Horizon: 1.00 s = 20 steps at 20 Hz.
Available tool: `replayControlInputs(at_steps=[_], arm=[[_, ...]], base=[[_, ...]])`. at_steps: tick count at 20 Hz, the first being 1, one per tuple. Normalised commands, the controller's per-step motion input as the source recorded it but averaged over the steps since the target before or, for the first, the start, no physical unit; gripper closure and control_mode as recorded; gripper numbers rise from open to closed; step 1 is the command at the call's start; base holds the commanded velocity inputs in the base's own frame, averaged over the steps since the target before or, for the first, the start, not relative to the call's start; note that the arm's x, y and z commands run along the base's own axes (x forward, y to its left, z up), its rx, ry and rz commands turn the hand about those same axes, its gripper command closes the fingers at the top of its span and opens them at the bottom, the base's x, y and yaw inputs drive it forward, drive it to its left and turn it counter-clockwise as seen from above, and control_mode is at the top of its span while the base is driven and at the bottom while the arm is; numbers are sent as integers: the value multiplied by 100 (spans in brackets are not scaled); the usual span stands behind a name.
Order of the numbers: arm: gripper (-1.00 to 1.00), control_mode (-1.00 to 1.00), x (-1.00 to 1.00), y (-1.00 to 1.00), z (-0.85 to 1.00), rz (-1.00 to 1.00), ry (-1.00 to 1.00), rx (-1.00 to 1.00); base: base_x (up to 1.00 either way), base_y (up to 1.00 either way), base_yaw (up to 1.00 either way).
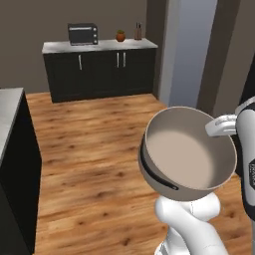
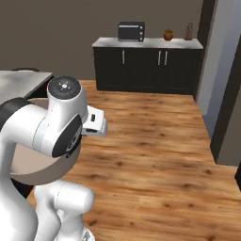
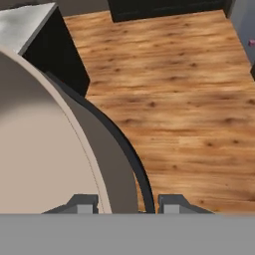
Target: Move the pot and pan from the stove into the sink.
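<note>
The end effector is clamped on the rim of the pot, one fingertip inside the wall and the other outside, beside the dark side handle. The pot hangs tilted in the air above the wooden floor, well apart from the dark cabinet carrying a toaster oven.

White robot arm lower left, partly hiding tan round pot; black cabinet with toaster oven upper centre.
</note>
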Motion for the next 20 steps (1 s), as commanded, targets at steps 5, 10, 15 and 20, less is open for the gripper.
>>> replayControlInputs(at_steps=[5, 10, 15, 20], arm=[[100, 100, 0, 0, 0, 0, 0, 0], [100, 100, 0, 0, 0, 0, 0, 0], [100, 100, 0, 0, 0, 0, 0, 0], [100, 100, 0, 0, 0, 0, 0, 0]], base=[[0, -11, 42], [-1, -11, 41], [-3, -6, 25], [0, 0, 0]])
